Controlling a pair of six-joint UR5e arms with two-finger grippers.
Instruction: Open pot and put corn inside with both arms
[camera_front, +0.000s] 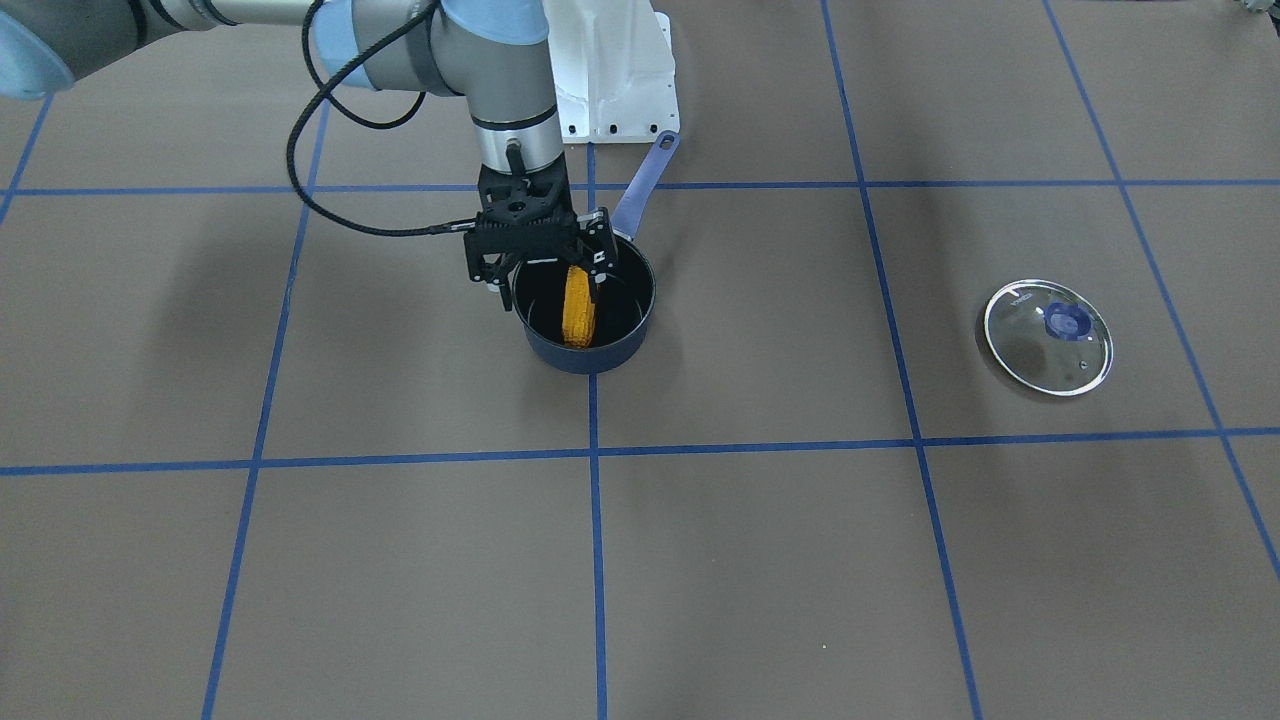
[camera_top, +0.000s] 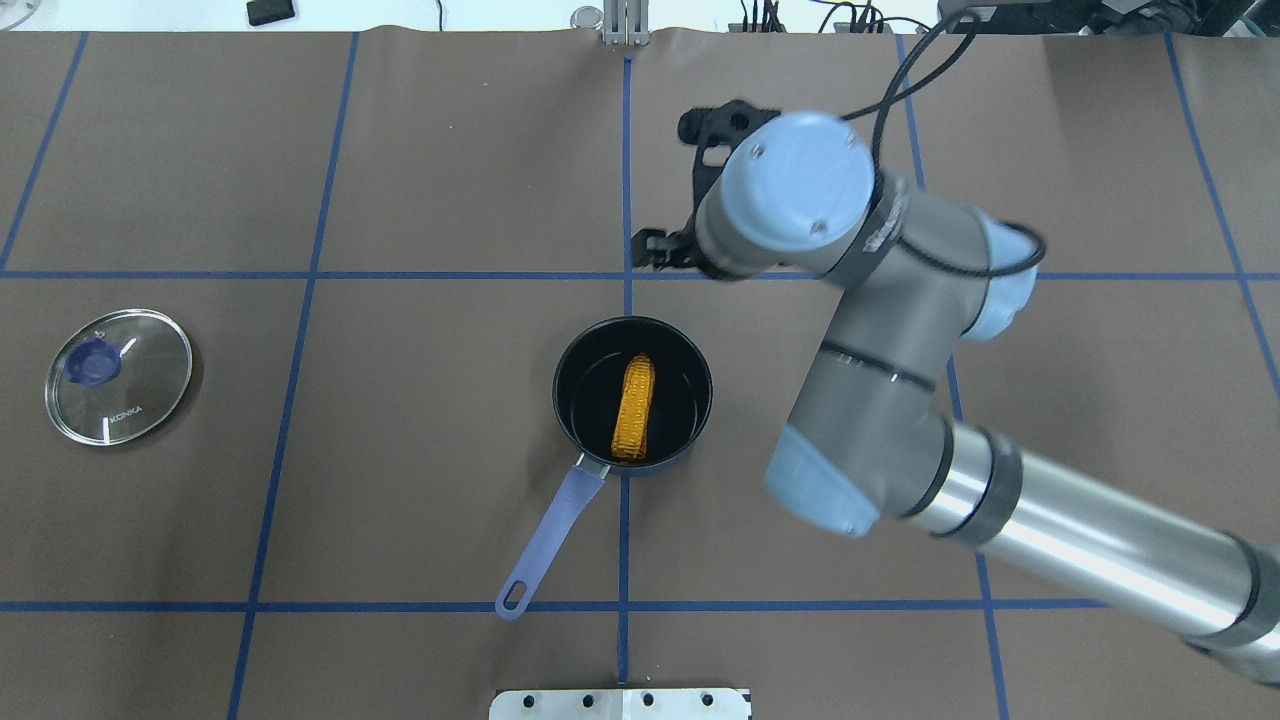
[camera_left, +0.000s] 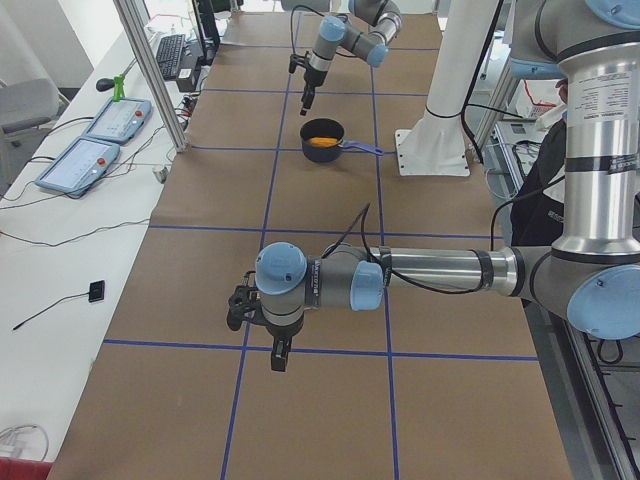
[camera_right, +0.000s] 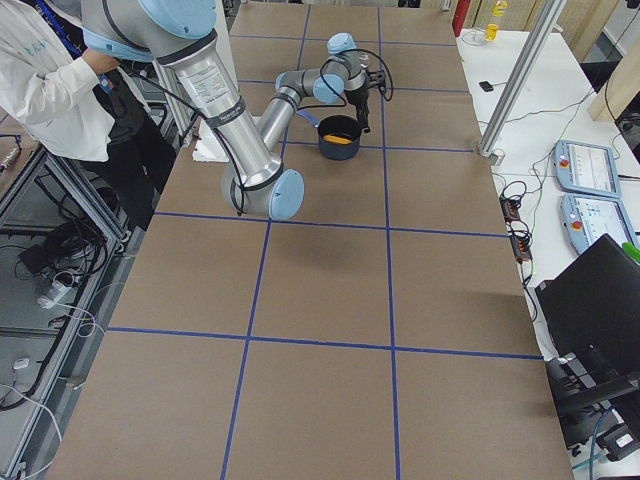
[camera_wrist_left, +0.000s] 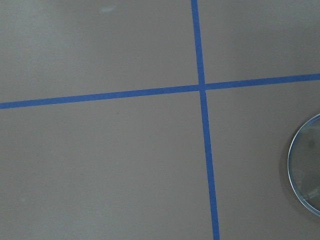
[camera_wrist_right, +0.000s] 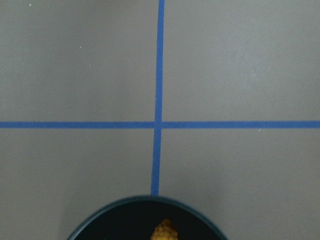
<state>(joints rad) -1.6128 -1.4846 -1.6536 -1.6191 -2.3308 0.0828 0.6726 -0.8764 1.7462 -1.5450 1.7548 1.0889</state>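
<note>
The dark navy pot (camera_front: 585, 345) stands open near the table's middle, with its periwinkle handle (camera_front: 640, 185) pointing toward the robot base. The orange-yellow corn (camera_front: 578, 305) lies inside it, also clear in the overhead view (camera_top: 635, 408). My right gripper (camera_front: 547, 285) hangs just above the pot with its fingers apart, holding nothing. The glass lid (camera_front: 1048, 337) with its blue knob lies flat on the table far to my left. My left gripper (camera_left: 275, 350) shows only in the exterior left view, above the table near the lid. I cannot tell whether it is open or shut.
Blue tape lines grid the brown table. The white base pedestal (camera_front: 615, 70) stands behind the pot handle. The left wrist view catches the lid's rim (camera_wrist_left: 300, 170). The right wrist view shows the pot's rim (camera_wrist_right: 150, 200) and the corn's tip (camera_wrist_right: 164, 231).
</note>
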